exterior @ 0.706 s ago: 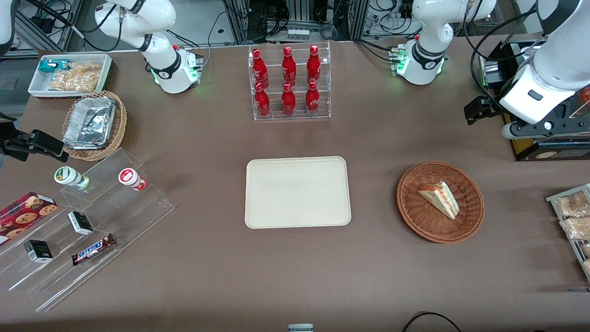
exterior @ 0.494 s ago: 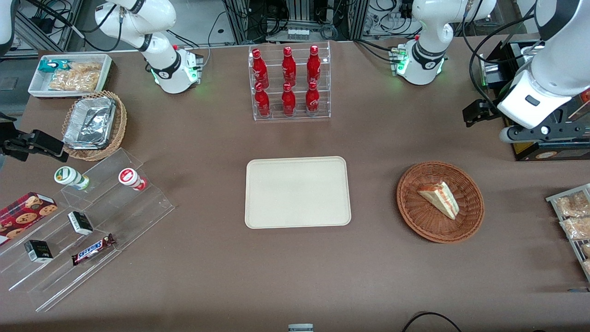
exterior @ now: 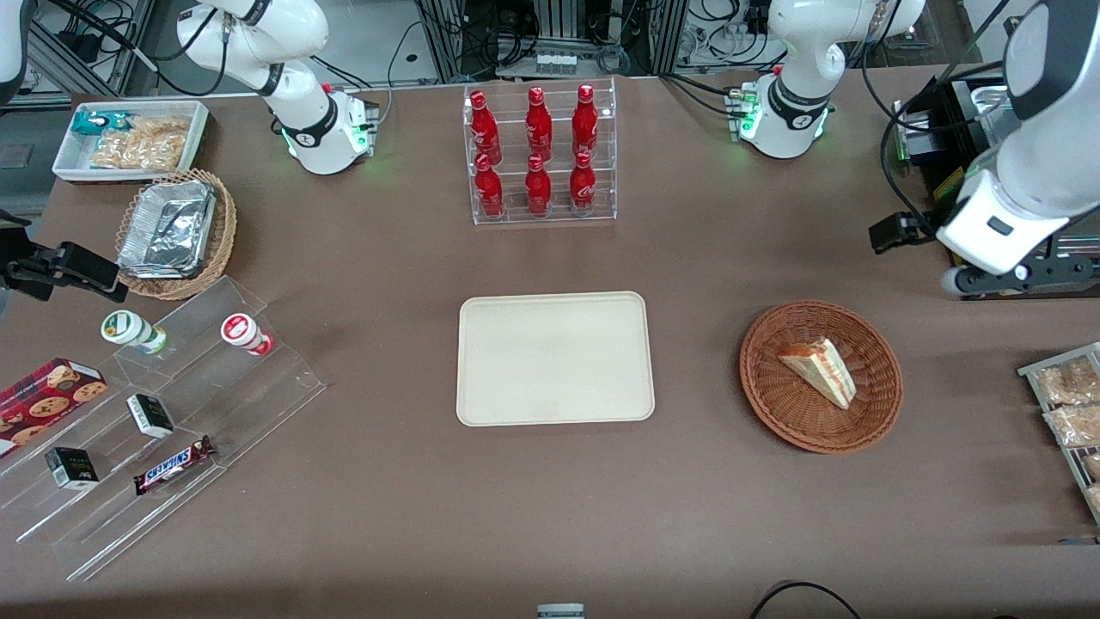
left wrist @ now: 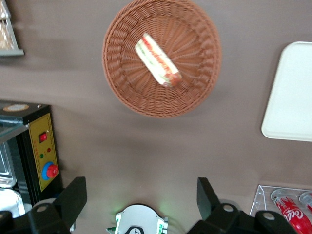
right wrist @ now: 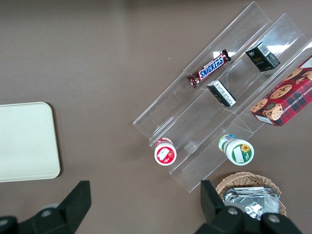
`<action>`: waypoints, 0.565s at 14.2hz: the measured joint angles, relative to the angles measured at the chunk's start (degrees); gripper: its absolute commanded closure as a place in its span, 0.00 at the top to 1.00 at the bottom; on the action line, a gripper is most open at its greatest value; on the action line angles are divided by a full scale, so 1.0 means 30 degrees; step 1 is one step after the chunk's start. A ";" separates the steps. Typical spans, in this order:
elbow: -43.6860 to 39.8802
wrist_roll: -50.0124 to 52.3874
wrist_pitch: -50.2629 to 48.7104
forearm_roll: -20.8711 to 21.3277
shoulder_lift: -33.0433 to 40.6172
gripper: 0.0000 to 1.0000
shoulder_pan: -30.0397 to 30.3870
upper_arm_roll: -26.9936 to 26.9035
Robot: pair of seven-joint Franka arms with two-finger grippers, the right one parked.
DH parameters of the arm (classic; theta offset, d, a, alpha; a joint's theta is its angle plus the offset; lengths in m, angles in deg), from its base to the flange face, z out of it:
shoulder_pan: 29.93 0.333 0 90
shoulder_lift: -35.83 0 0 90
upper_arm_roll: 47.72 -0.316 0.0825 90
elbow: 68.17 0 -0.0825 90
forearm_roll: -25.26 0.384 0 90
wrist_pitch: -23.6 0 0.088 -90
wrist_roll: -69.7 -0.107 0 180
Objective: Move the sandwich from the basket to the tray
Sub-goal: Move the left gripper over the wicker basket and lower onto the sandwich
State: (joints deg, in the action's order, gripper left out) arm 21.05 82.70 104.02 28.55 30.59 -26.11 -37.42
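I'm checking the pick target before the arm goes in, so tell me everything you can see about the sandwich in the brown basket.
The sandwich is a small triangular wedge of pale bread with red and green filling showing along its edge. It lies on its side in the basket, touching only the woven wicker. The tray sits apart, toward the parked arm's end. The gripper hangs above the table, fingers open, not touching the sandwich.

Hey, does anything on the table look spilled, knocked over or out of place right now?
Nothing stands out. The sandwich lies intact in the basket, the tray sits flat and bare beside it, and the gripper hangs above the table, jaws open, holding nothing.
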 measured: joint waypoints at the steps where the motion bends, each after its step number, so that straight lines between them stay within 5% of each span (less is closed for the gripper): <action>1: 0.0037 0.0067 -0.0001 0.0000 -0.0498 1.00 0.0419 -0.0039; 8: 0.1833 0.5176 0.4383 0.0003 -0.4194 1.00 0.1284 -0.0127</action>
State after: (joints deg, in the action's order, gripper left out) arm 26.55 98.23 117.17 28.56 18.01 -22.26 -37.80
